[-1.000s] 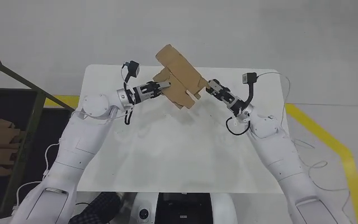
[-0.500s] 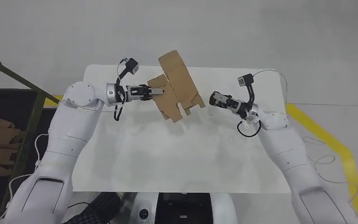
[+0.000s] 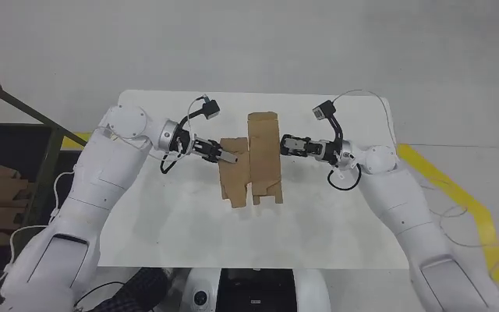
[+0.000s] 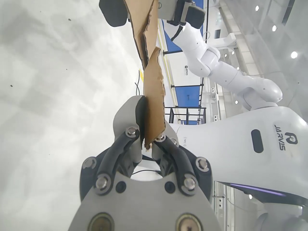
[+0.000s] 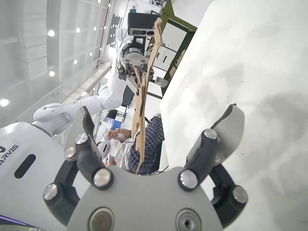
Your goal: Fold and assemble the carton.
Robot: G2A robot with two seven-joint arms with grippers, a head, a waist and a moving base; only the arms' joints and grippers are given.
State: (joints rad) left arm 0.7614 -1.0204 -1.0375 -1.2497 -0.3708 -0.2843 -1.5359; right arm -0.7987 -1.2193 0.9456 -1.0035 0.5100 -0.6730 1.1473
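while the left gripper [image 3: 231, 156] was clamped on one edge of the flat carton [image 3: 263, 156] held above the table [image 3: 335, 226], the right gripper [image 3: 281, 145] stood spread apart around its opposite edge.

Carton [image 3: 263, 152] plain brown; table [image 3: 327, 226] white; floor stripe [image 3: 460, 199] yellow; left claw [image 4: 151, 118] grey, pads [image 4: 140, 114] black.
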